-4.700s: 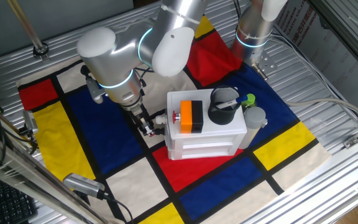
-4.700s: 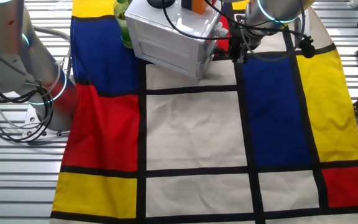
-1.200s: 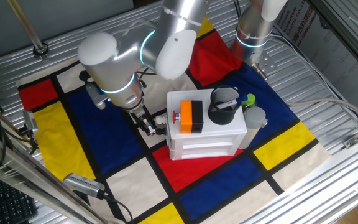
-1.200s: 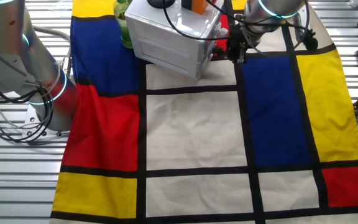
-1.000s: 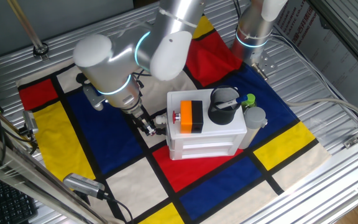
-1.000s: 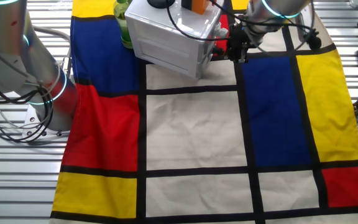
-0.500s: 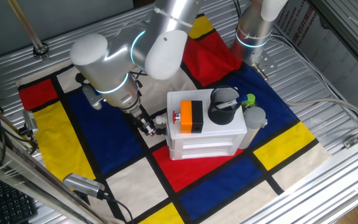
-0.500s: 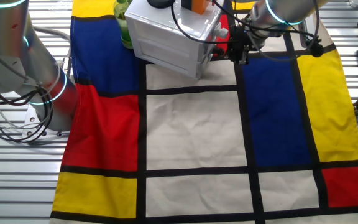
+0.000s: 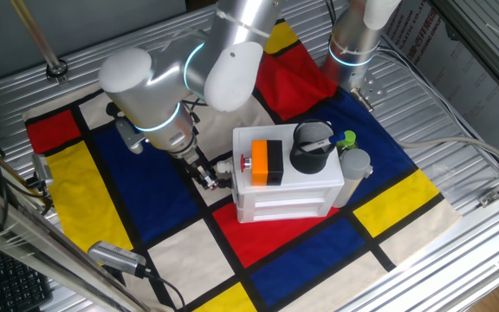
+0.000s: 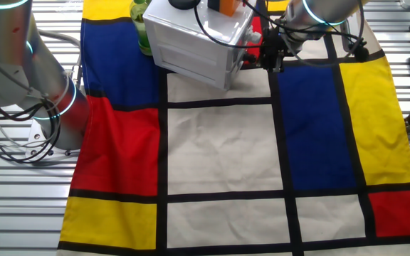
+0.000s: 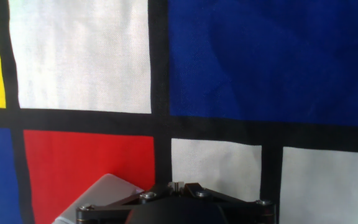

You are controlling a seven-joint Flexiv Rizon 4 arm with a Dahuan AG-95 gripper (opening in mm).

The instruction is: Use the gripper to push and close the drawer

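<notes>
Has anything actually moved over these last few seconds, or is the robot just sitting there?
Barely. The arm's upper joints shifted slightly toward the left of the picture, while the gripper stayed by the end of the white cabinet. Nothing was grasped or released. The orange-and-black block and black cup stayed put.

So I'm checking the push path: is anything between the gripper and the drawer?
Nothing visible. The gripper sits right at the cabinet's end where the drawer is; whether they touch can't be told. The orange block and black cup sit on top, clear.
</notes>
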